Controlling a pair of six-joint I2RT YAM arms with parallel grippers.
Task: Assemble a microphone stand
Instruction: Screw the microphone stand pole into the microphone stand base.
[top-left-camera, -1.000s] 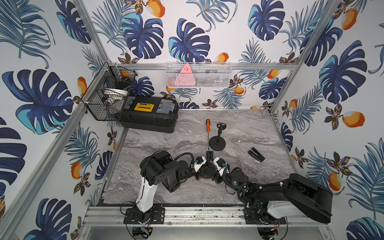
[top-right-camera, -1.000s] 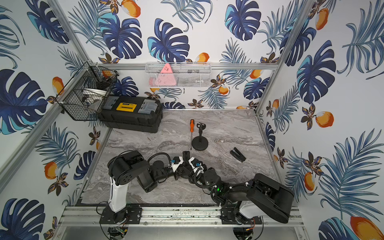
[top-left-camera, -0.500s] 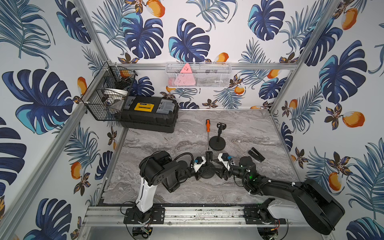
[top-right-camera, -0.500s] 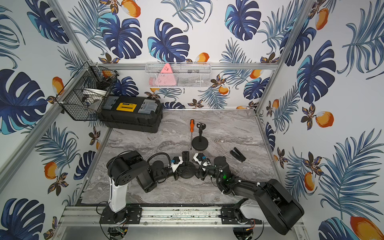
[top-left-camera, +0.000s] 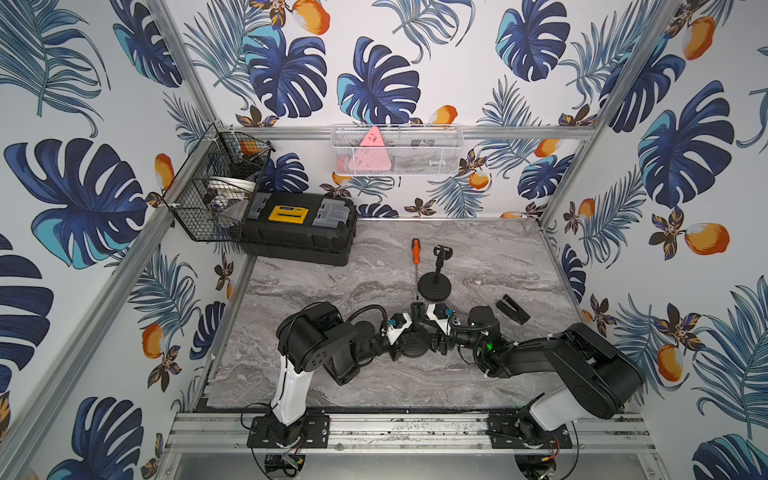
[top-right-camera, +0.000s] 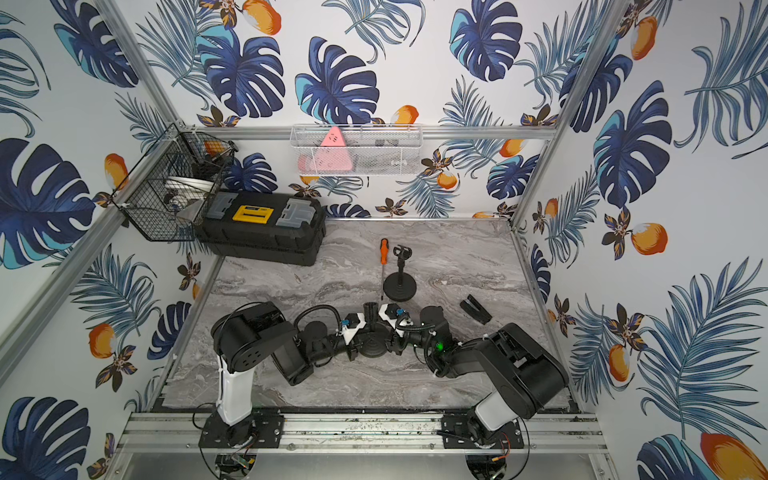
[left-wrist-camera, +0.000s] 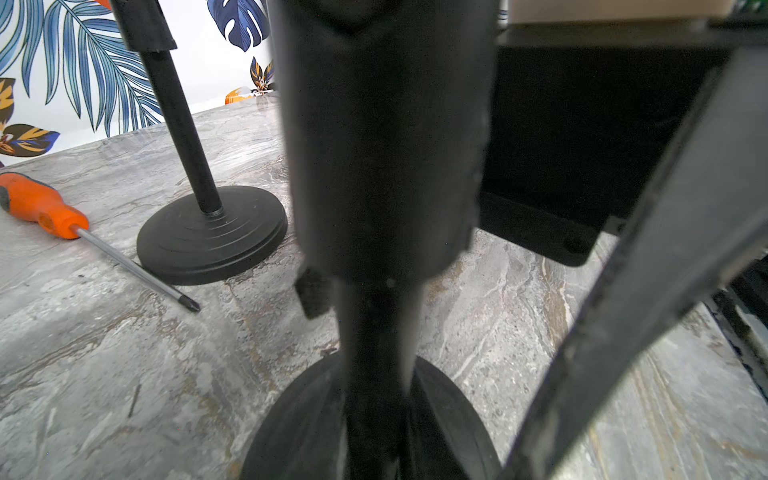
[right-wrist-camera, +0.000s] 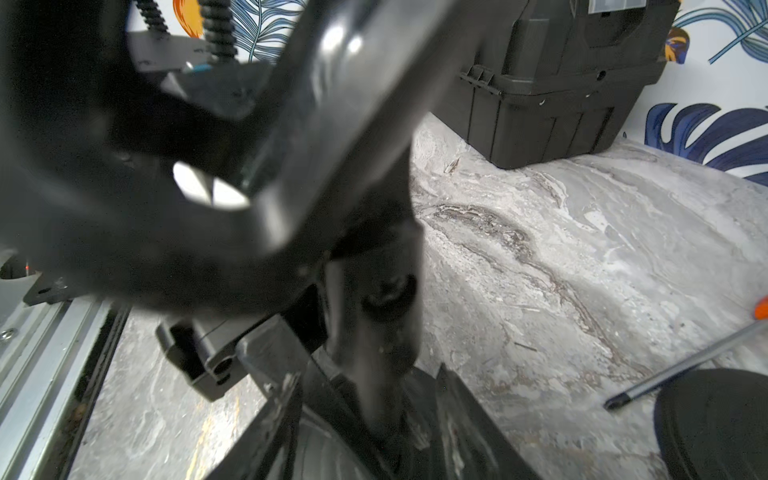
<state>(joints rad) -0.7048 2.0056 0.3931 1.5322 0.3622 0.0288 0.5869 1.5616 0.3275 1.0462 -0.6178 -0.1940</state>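
The left gripper (top-left-camera: 404, 338) is pressed together low on the pole (top-left-camera: 417, 309), which stands upright at the near centre of the desk (top-left-camera: 415, 386). The right gripper (top-left-camera: 432, 334) flanks the pole, closing but not yet gripping it. The pole is probably being seated in its base (top-left-camera: 415, 352). Next, the black clip (top-left-camera: 512, 309) at right needs fetching.

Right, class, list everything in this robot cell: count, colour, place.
microphone stands: two, black; far stand mid-table, near stand between the grippers
screwdriver: one, orange handle, beside far stand
small part: one, black, table's right side
toolbox: one, black with yellow label, back left
wire basket: one, black, left wall
mesh tray: one, white, back wall, holding pink triangle
table: one, grey marble
left gripper: one, black-and-white, shut, at near stand
right gripper: one, black-and-white, open around near stand
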